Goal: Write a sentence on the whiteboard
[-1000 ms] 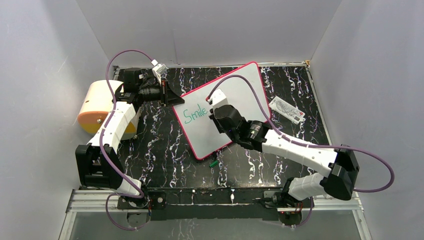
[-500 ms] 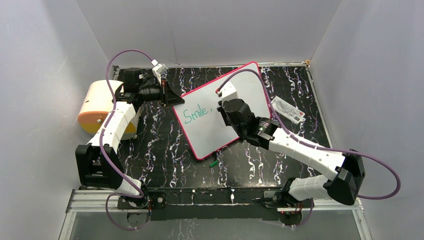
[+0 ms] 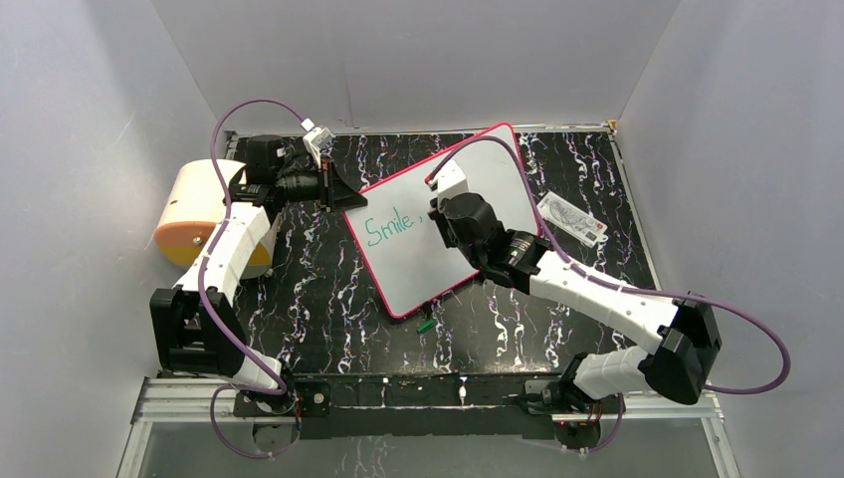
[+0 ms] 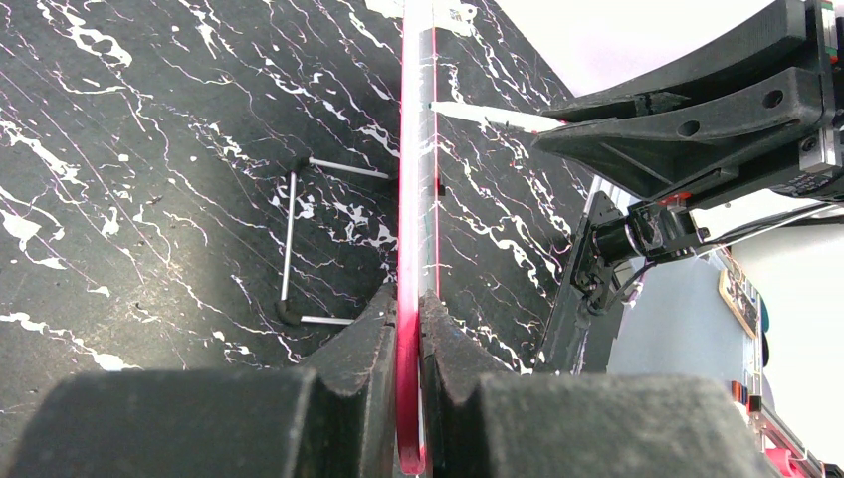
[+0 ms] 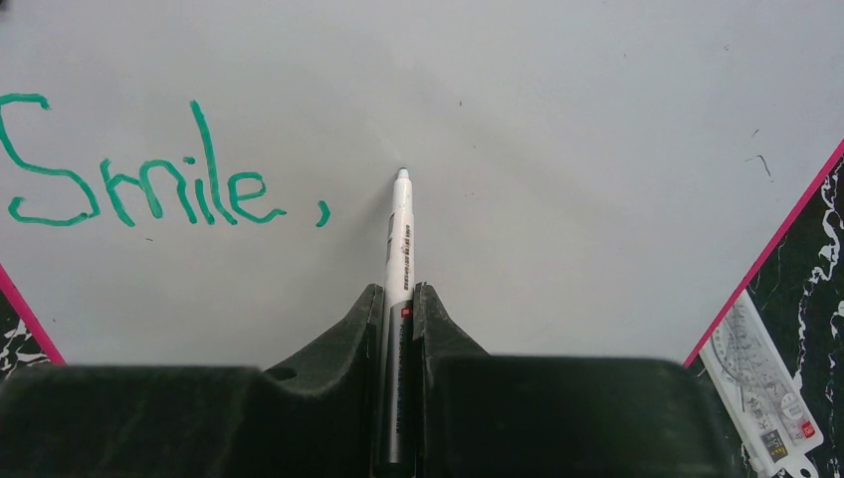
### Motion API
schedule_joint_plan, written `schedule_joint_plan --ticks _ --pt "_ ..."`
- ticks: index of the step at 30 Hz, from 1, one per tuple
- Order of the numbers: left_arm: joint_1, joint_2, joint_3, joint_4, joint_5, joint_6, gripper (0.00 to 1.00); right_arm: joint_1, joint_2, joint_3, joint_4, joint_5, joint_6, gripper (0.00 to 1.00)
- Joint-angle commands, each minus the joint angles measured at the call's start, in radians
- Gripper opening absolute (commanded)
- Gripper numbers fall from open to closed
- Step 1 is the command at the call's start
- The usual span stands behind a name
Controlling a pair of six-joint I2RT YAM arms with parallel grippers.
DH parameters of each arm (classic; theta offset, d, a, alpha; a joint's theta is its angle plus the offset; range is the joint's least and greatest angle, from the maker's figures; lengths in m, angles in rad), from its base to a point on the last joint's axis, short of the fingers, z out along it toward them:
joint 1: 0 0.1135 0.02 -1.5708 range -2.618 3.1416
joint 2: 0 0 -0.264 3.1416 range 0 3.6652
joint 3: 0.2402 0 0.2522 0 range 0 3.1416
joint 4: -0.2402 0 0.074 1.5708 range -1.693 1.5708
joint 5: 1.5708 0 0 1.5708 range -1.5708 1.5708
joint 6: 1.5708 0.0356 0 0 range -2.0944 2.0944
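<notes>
The whiteboard [image 3: 408,264] with a pink-red rim lies tilted at the table's middle; it also fills the right wrist view [image 5: 557,119]. The sentence [image 3: 388,226] reads only "Smile," in teal-green [image 5: 149,184]. My left gripper [image 3: 343,194] is shut on the whiteboard's upper left rim [image 4: 410,249], seen edge-on between the fingers [image 4: 348,344]. My right gripper [image 3: 438,204] is shut on a white marker [image 5: 400,239], its tip over bare board just right of the comma. I cannot tell whether the tip touches.
A white packet with a red mark [image 3: 572,219] lies right of the board, also in the right wrist view [image 5: 761,388]. A green marker cap [image 3: 425,325] lies below the board. A cream and orange roll [image 3: 194,209] stands at far left. A bent wire stand [image 4: 294,239] lies under the board.
A comma has appeared after "Smile". My right gripper moved right and up along the board with the marker, then settled just past the comma. The left arm has not moved.
</notes>
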Motion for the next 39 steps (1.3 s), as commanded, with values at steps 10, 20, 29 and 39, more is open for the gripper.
schedule_joint_plan --ticks 10,20,29,39 --pt "-0.01 0.019 -0.035 -0.05 -0.058 0.048 0.0 -0.015 0.005 0.019 0.076 -0.017 -0.016 0.0" --pt "-0.01 0.02 -0.036 -0.049 -0.058 0.049 0.0 -0.02 0.024 0.026 0.071 -0.035 -0.018 0.0" --pt "-0.01 0.02 -0.035 -0.05 -0.06 0.048 0.0 -0.02 0.019 0.026 0.076 -0.078 -0.018 0.0" --pt "-0.01 0.019 -0.035 -0.05 -0.058 0.049 0.0 -0.02 0.005 0.009 0.07 -0.11 -0.015 0.0"
